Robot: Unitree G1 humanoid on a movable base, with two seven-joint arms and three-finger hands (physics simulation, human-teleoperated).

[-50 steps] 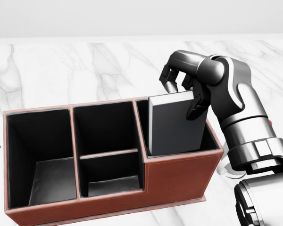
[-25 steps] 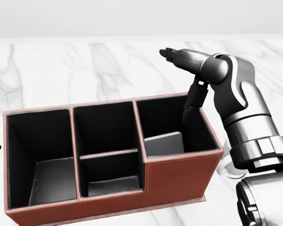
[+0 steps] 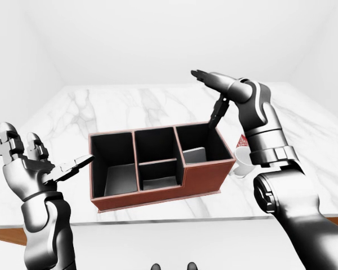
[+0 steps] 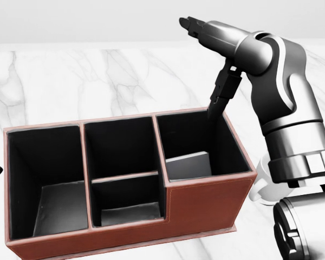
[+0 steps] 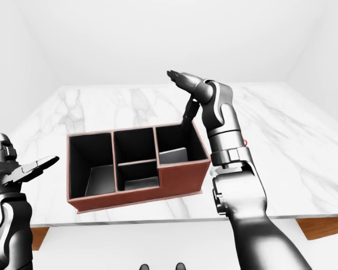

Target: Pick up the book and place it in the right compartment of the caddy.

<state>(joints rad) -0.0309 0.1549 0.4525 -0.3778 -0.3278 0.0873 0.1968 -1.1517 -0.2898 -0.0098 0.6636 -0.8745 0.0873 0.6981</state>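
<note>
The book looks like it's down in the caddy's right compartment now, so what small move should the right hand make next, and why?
Probably lift the right hand a little higher, clear of the caddy. The book lies in the right compartment with no fingers on it, and the hand is open above the far rim, one finger pointing down toward it. The job looks done.

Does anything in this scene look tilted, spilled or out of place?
Nothing looks wrong. The book rests inside the right compartment of the caddy, leaning rather than flat. The right hand is open above it. A white mug stands beside the caddy.
</note>
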